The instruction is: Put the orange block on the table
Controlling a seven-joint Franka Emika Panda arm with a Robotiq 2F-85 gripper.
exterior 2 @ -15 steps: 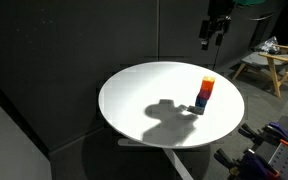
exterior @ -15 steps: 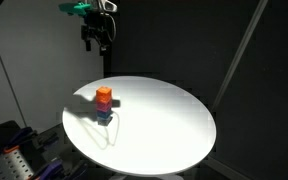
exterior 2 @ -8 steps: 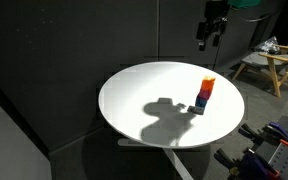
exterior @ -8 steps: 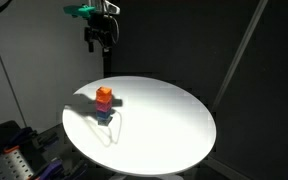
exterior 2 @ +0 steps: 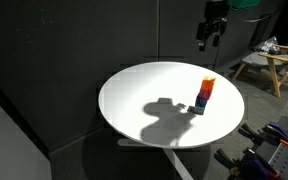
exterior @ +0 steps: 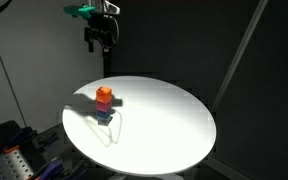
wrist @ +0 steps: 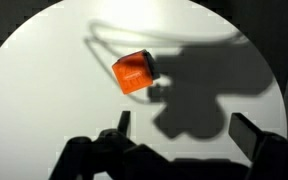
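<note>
The orange block (exterior: pixel 104 95) sits on top of a small stack with a pink cube and a blue cube (exterior 2: pixel 200 102) under it, near the edge of the round white table (exterior: pixel 159 125). It also shows in the other exterior view (exterior 2: pixel 207 83) and from above in the wrist view (wrist: pixel 132 72). My gripper (exterior: pixel 97 42) hangs high above the table, well clear of the stack, seen too in an exterior view (exterior 2: pixel 209 36). In the wrist view its fingers (wrist: pixel 184 128) are spread wide and hold nothing.
A dark curtain backs the table. A wooden armchair (exterior 2: pixel 268 62) stands beyond it. Cluttered gear sits low by the table's edge (exterior: pixel 14 150). The arm's shadow (exterior 2: pixel 164 115) lies across the tabletop.
</note>
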